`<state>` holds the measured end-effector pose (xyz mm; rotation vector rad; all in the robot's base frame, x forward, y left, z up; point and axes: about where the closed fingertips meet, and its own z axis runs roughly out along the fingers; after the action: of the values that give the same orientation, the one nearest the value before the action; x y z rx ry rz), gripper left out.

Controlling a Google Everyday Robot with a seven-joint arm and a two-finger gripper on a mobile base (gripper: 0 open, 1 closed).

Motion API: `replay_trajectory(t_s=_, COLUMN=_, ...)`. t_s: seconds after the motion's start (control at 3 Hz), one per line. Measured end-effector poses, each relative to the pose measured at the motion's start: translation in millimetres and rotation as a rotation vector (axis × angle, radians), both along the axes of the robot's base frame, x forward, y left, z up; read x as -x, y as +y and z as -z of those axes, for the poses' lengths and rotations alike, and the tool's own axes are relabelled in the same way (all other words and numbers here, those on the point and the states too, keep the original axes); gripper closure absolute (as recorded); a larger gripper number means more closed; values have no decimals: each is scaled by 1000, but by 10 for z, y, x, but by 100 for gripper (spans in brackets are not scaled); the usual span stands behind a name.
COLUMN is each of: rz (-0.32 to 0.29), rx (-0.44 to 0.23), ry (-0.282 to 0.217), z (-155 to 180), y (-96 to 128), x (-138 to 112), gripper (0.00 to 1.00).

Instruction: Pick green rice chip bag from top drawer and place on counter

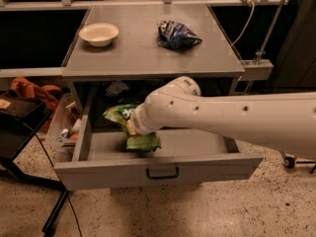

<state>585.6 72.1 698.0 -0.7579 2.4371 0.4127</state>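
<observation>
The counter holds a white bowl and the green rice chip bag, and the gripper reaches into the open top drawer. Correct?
No. The camera view shows a dark blue snack bag with the white bowl on the counter; the green rice chip bag lies in the open top drawer, at the gripper.

I find my pincer (pixel 130 127), inside the wide grey drawer (pixel 158 167), mostly hidden behind the white arm (pixel 222 117); wrinkly green snack bag (pixel 143 142) part-covered.
</observation>
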Motion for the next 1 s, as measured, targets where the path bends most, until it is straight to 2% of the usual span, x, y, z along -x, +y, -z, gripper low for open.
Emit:
replay_trajectory(t_s=0.33, rz=16, rx=48, ry=-81, z=-435, y=-506, x=50, gripper=100)
replay_trajectory(t_s=1.0, rz=53, rx=174, ry=-290, z=-1424, y=-1097, x=-303, gripper=100)
